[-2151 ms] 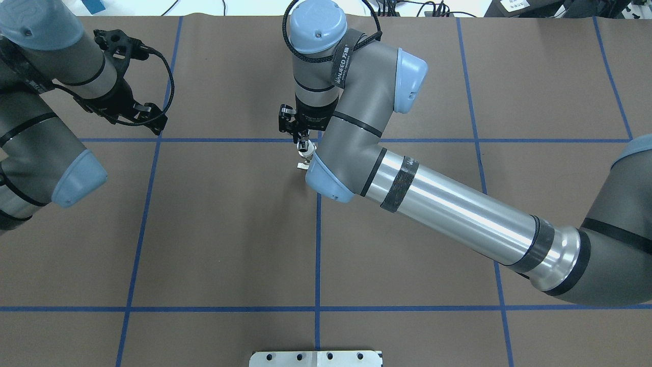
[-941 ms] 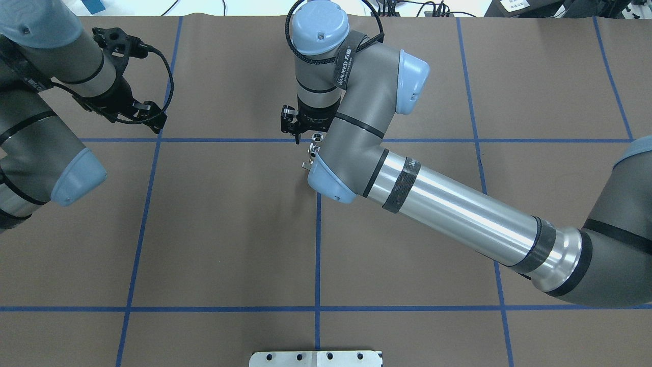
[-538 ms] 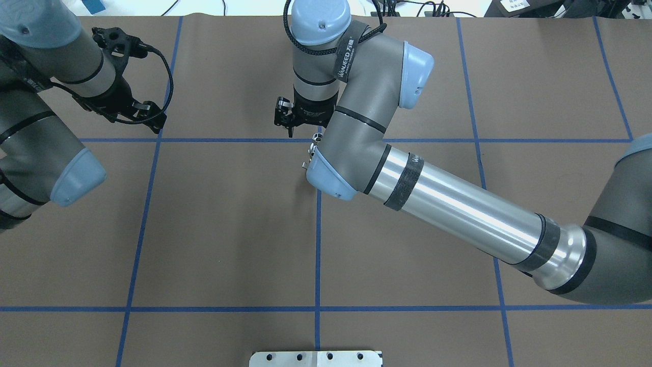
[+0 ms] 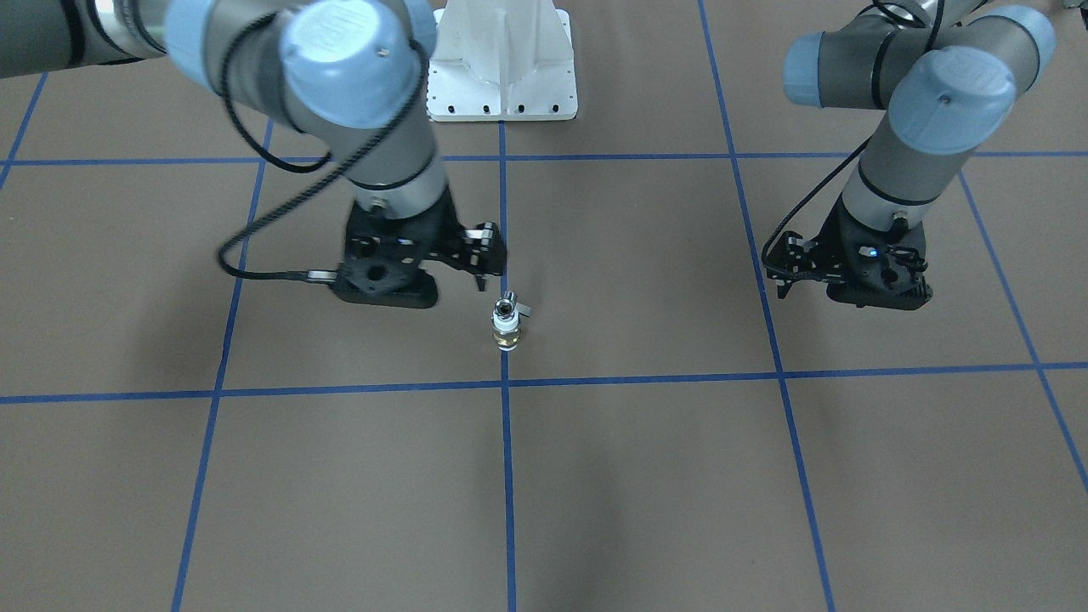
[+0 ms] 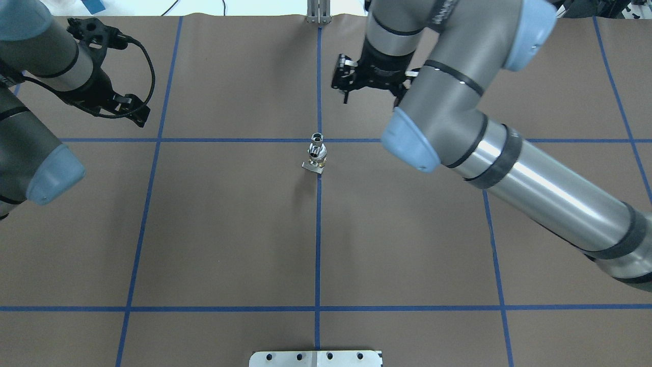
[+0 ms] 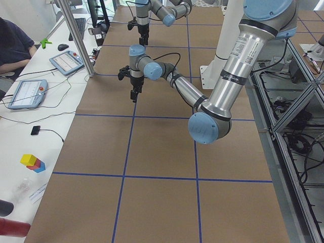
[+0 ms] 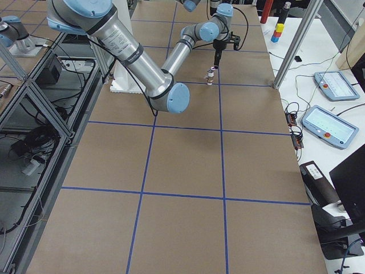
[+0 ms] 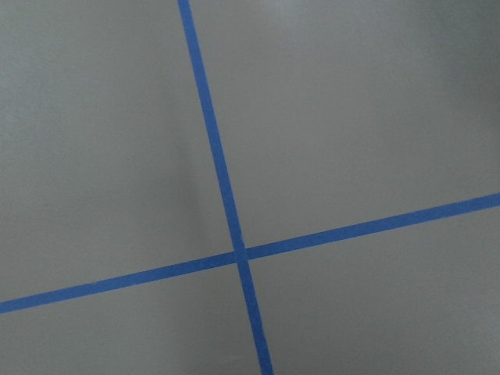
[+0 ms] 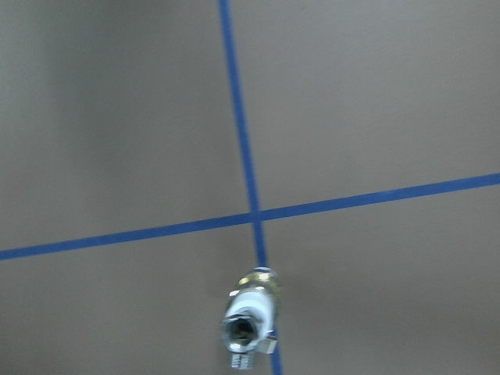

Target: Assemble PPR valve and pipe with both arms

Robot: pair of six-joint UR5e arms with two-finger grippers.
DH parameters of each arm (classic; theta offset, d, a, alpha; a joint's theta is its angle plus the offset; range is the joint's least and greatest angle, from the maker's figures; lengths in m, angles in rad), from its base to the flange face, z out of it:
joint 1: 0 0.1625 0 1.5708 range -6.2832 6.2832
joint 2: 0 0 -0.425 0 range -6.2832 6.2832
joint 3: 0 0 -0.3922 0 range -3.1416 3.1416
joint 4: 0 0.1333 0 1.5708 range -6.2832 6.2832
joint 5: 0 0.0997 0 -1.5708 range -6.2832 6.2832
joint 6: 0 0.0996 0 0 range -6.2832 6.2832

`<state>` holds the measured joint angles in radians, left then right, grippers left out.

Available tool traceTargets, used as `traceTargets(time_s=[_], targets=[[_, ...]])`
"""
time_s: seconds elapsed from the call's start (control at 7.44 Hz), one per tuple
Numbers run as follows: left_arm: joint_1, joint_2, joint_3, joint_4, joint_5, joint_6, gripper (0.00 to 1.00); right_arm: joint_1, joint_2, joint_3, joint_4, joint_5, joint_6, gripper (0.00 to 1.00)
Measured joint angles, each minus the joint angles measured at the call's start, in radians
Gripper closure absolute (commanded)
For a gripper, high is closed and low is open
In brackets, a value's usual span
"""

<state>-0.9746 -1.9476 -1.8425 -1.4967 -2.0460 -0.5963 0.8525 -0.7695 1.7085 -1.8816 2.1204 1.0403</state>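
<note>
The PPR valve (image 5: 316, 162) stands upright at the table's middle, with the silver pipe (image 5: 317, 138) seated on its top. In the front-facing view the pipe (image 4: 507, 300) sits above the valve's white ring and brass body (image 4: 505, 333). The right wrist view looks down on the stack, white ring (image 9: 251, 306) under silver top (image 9: 240, 334). My right gripper (image 5: 346, 89) hangs empty behind and right of the stack, apart from it, its jaws apart (image 4: 487, 265). My left gripper (image 5: 136, 114) is empty at the far left (image 4: 786, 274).
Blue tape lines (image 5: 318, 229) divide the brown table cover into squares. The white bolted pedestal (image 4: 501, 59) stands at the robot's side. My right forearm (image 5: 535, 178) crosses the right half of the table. The left wrist view shows only a tape crossing (image 8: 238, 254).
My right gripper has let go of the stack, risen and moved back and to the right. The valve with the pipe stays standing alone. My left arm drew slightly further left.
</note>
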Motion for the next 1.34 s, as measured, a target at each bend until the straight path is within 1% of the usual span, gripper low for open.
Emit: traceTargets(time_s=[0.13, 0.27, 0.4, 0.54, 0.67, 0.81, 0.94, 1.08, 1.34], targets=[[-0.058, 0.042, -0.023, 0.001, -0.032, 0.045, 0.0, 0.08, -0.118, 0.086, -0.044, 0.002, -0.177, 0.01], [-0.143, 0.096, -0.026, 0.0, -0.107, 0.172, 0.0, 0.169, -0.238, 0.133, -0.061, 0.012, -0.38, 0.0], [-0.249, 0.167, -0.015, -0.002, -0.181, 0.367, 0.0, 0.27, -0.349, 0.148, -0.066, 0.041, -0.573, 0.0], [-0.343, 0.229, 0.002, -0.004, -0.221, 0.537, 0.0, 0.374, -0.448, 0.143, -0.067, 0.082, -0.753, 0.0], [-0.421, 0.278, 0.018, -0.005, -0.238, 0.632, 0.0, 0.454, -0.525, 0.134, -0.066, 0.116, -0.892, 0.0], [-0.478, 0.322, 0.025, -0.007, -0.245, 0.674, 0.0, 0.501, -0.57, 0.129, -0.063, 0.139, -0.966, 0.0], [-0.516, 0.357, 0.024, -0.008, -0.247, 0.694, 0.0, 0.531, -0.6, 0.127, -0.049, 0.147, -0.997, 0.0], [-0.539, 0.384, 0.025, -0.008, -0.247, 0.701, 0.0, 0.564, -0.639, 0.111, -0.011, 0.148, -1.006, 0.0], [-0.553, 0.418, 0.034, -0.008, -0.247, 0.704, 0.0, 0.635, -0.711, -0.017, 0.147, 0.152, -1.002, 0.0]])
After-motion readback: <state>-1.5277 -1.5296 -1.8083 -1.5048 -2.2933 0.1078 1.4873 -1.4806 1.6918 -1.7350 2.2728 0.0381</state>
